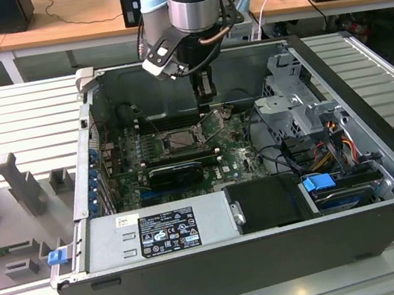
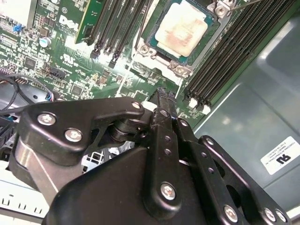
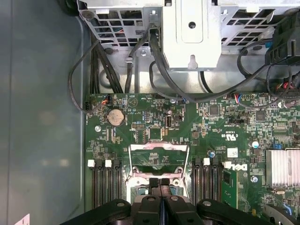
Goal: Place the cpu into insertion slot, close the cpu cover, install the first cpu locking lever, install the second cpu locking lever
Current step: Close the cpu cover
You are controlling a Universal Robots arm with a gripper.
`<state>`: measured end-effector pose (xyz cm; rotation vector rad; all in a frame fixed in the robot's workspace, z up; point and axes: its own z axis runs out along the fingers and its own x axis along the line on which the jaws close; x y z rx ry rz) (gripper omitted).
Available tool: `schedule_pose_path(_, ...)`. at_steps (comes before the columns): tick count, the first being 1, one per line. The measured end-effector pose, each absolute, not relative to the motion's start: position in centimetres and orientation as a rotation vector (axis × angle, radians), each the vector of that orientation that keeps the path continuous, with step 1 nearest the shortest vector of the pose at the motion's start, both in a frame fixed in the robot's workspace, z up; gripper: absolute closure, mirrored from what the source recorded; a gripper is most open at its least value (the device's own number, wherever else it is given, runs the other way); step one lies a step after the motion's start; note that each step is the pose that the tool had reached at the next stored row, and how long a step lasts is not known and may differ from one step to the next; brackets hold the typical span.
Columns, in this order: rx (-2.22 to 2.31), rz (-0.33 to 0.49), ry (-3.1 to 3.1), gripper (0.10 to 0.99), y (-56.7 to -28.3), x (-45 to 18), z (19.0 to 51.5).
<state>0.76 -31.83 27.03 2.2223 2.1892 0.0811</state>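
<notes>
In the first wrist view the gripper (image 3: 160, 183) hides most of the insertion slot (image 2: 209, 26), and in the second its black body covers much of the motherboard (image 2: 70, 61). Its fingers are pressed together, holding nothing, close to the socket. The cpu (image 2: 180, 28) lies flat in the slot, with the cpu cover (image 3: 159, 149) tilted up. Memory slots (image 3: 101, 185) flank it, and cables (image 3: 159, 61) hang from the drive cage (image 3: 192, 33).
</notes>
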Motion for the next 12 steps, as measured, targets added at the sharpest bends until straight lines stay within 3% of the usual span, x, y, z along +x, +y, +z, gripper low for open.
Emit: schedule_pose_path(12, 2.223, 0.081, 2.189, 0.980, -31.8, 2.2, 27.0)
